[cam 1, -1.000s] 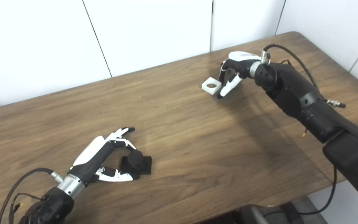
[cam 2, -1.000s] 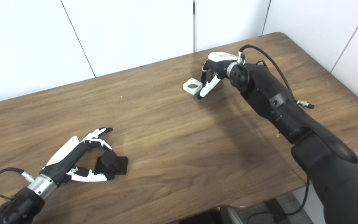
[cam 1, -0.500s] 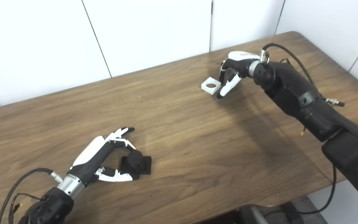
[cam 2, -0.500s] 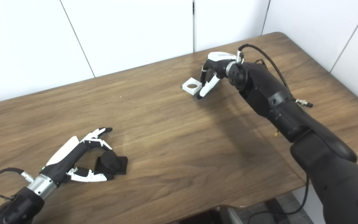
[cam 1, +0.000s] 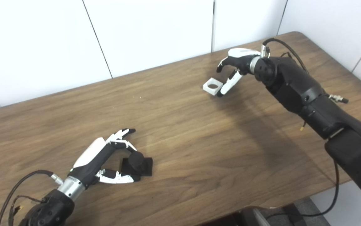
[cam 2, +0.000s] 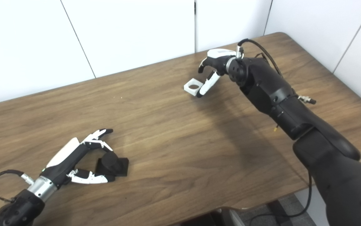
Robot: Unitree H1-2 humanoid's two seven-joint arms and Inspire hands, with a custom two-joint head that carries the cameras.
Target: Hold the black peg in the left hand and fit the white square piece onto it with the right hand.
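Note:
The black peg, a short cylinder on a square base, rests on the wooden table at the near left. My left hand lies around it: one fingertip touches the cylinder, the thumb lies along the base's near edge, and the other fingers stretch out apart. The white square piece with its round hole lies flat at the far right. My right hand hovers at its right side, open, its thumb running down beside the piece's right edge and its fingers curled above it. Whether the thumb touches the piece is unclear.
White wall panels run behind the table's far edge. The table's rounded far right corner is close behind my right forearm. A cable loops over the right wrist, and bare wood lies between the two hands.
My right hand has risen a little and shifted left, with its fingers lifted higher over the white piece. The piece, the peg and my left hand have stayed in place.

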